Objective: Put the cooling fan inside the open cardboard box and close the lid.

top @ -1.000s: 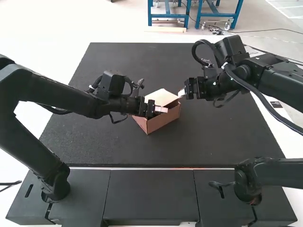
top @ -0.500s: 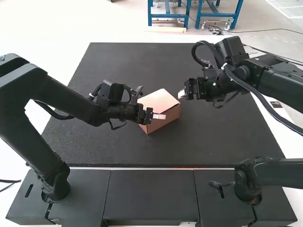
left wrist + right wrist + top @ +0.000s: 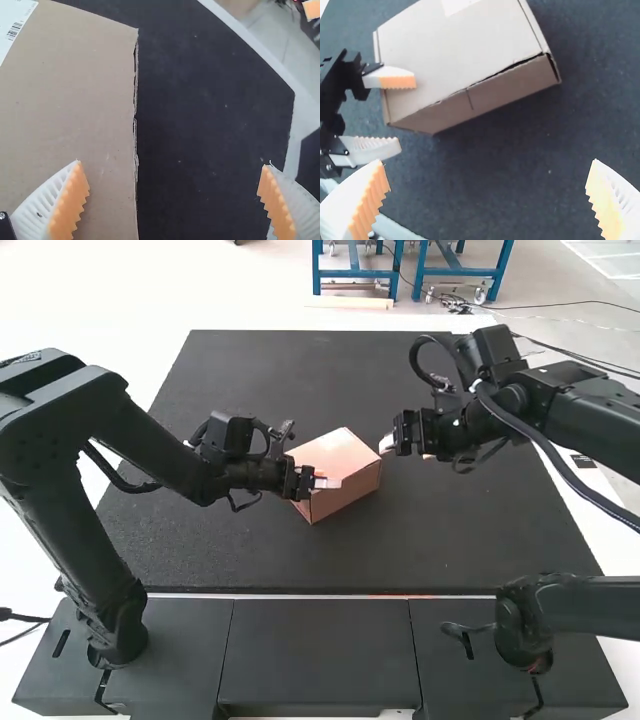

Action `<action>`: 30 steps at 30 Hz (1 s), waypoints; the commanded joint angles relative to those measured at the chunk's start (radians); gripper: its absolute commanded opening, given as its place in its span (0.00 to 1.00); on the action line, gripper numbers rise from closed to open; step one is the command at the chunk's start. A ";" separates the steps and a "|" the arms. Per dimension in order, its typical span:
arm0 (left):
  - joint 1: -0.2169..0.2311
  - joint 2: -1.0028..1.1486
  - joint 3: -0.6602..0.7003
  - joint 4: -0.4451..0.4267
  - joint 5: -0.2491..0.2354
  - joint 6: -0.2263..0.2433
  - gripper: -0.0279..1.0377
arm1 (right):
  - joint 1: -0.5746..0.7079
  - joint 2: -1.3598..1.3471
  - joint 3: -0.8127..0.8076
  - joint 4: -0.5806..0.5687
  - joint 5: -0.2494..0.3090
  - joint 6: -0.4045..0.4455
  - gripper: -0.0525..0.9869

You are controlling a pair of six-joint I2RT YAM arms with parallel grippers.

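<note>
With its lid down, the cardboard box (image 3: 340, 470) hides its inside. The right wrist view shows the left gripper (image 3: 406, 112) spread across a box edge. The right gripper (image 3: 486, 165) is also spread, apart from the box.

The brown cardboard box (image 3: 337, 475) sits mid-mat with its lid closed.

A closed brown cardboard box (image 3: 345, 465) sits at the middle of the black rubber mat (image 3: 250, 370). The left arm's white ribbed gripper (image 3: 322, 481) crowds the box's near left corner, fingers spread, one over the lid. The right arm's white ribbed gripper (image 3: 386, 440) hangs just off the box's right corner, apart from it. Free mat stretches behind and in front of the box.
</note>
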 commanded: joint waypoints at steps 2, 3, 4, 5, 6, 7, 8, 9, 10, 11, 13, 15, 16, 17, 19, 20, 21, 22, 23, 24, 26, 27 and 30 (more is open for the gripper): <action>0.021 0.046 -0.037 -0.026 -0.071 0.011 0.80 | -0.014 -0.031 0.005 -0.001 -0.018 0.013 0.93; 0.021 0.045 -0.043 -0.026 -0.070 0.011 0.80 | -0.014 -0.033 0.005 0.001 -0.018 0.013 0.93; 0.021 0.042 -0.047 -0.024 -0.070 0.011 0.80 | -0.016 -0.036 0.005 0.001 -0.018 0.013 0.93; 0.021 0.036 -0.049 -0.024 -0.070 0.008 0.80 | -0.014 -0.039 0.005 -0.001 -0.018 0.015 0.93; 0.021 0.028 -0.050 -0.024 -0.070 0.006 0.80 | -0.014 -0.042 0.004 0.001 -0.018 0.015 0.93; 0.021 0.016 -0.050 -0.026 -0.068 0.005 0.80 | -0.016 -0.046 0.002 -0.001 -0.018 0.017 0.93; 0.021 0.002 -0.050 -0.026 -0.070 0.000 0.80 | -0.014 -0.051 -0.001 0.001 -0.016 0.017 0.93; 0.021 -0.013 -0.047 -0.026 -0.070 -0.003 0.80 | -0.014 -0.056 -0.002 -0.001 -0.016 0.017 0.93; 0.021 -0.033 -0.046 -0.026 -0.070 -0.007 0.80 | -0.014 -0.059 -0.004 0.001 -0.016 0.017 0.93; 0.021 -0.056 -0.041 -0.026 -0.070 -0.015 0.80 | -0.014 -0.060 -0.004 0.002 -0.016 0.018 0.93; 0.021 -0.107 -0.027 -0.038 -0.070 -0.021 0.80 | -0.014 -0.060 -0.004 0.004 -0.016 0.026 0.93; 0.021 -0.161 -0.001 -0.078 -0.070 -0.024 0.80 | -0.016 -0.065 -0.002 0.008 -0.016 0.029 0.93; 0.022 -0.187 0.014 -0.101 -0.070 -0.024 0.80 | -0.021 -0.069 -0.002 0.013 -0.016 0.030 0.93; 0.024 -0.214 0.031 -0.124 -0.070 -0.024 0.80 | -0.025 -0.073 -0.002 0.017 -0.018 0.033 0.93; 0.027 -0.268 0.063 -0.170 -0.070 -0.024 0.80 | -0.041 -0.082 -0.002 0.039 -0.016 0.044 0.93; 0.027 -0.296 0.080 -0.194 -0.070 -0.024 0.80 | -0.050 -0.089 -0.004 0.050 -0.016 0.053 0.93; 0.027 -0.322 0.095 -0.217 -0.070 -0.026 0.80 | -0.060 -0.096 -0.007 0.067 -0.007 0.069 0.93; 0.027 -0.351 0.108 -0.237 -0.075 -0.026 0.80 | -0.070 -0.105 -0.021 0.102 0.018 0.073 0.93; 0.028 -0.380 0.118 -0.254 -0.085 -0.024 0.84 | -0.079 -0.119 -0.041 0.151 0.041 0.070 0.93; 0.032 -0.414 0.131 -0.269 -0.114 -0.021 0.90 | -0.087 -0.137 -0.053 0.212 0.044 0.056 0.93; 0.053 -0.483 0.149 -0.305 -0.156 0.010 0.95 | -0.105 -0.186 -0.074 0.324 0.084 0.027 0.93; 0.074 -0.517 0.152 -0.322 -0.200 0.056 0.95 | -0.111 -0.217 -0.091 0.373 0.143 -0.025 0.93; 0.168 -0.630 0.129 -0.331 -0.400 0.224 0.95 | -0.139 -0.341 -0.208 0.639 0.381 -0.158 0.93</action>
